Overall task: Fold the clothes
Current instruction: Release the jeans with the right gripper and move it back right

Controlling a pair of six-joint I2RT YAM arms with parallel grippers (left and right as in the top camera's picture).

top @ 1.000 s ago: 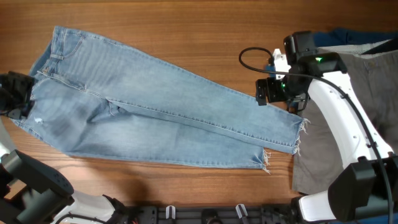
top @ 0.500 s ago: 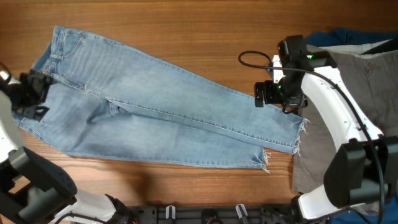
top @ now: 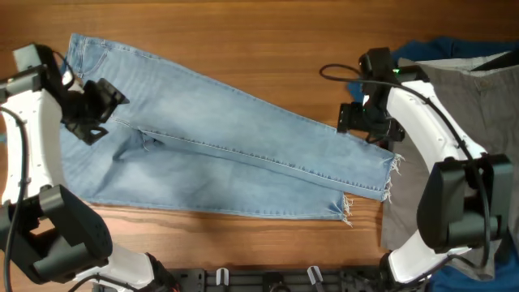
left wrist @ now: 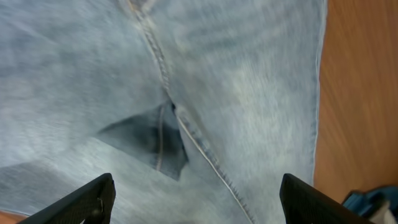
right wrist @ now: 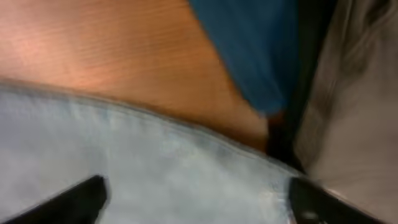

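L pincer (top: 99, 109) spread above jeans (top: 243, 154), R pincer (top: 350, 120) likewise

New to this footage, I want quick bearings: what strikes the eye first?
Light blue jeans lie spread across the wooden table, frayed hems rightward. The left gripper stands open above their crotch seam, the right gripper open near the hems. A grey garment and dark blue garment sit far right.

- Left arm (top: 36, 89): smooth white tubular links are joined by rounded black housings.
- Right arm (top: 430, 113): the same white shell is shown, and a small green light (top: 395, 71) is lit on its black wrist block.
- Cable (top: 328, 71): a thin black loop is seen beside the right wrist.
- Left gripper (top: 105, 113): a black body is fitted with matte black, wedge-shaped fingers (left wrist: 87, 198).
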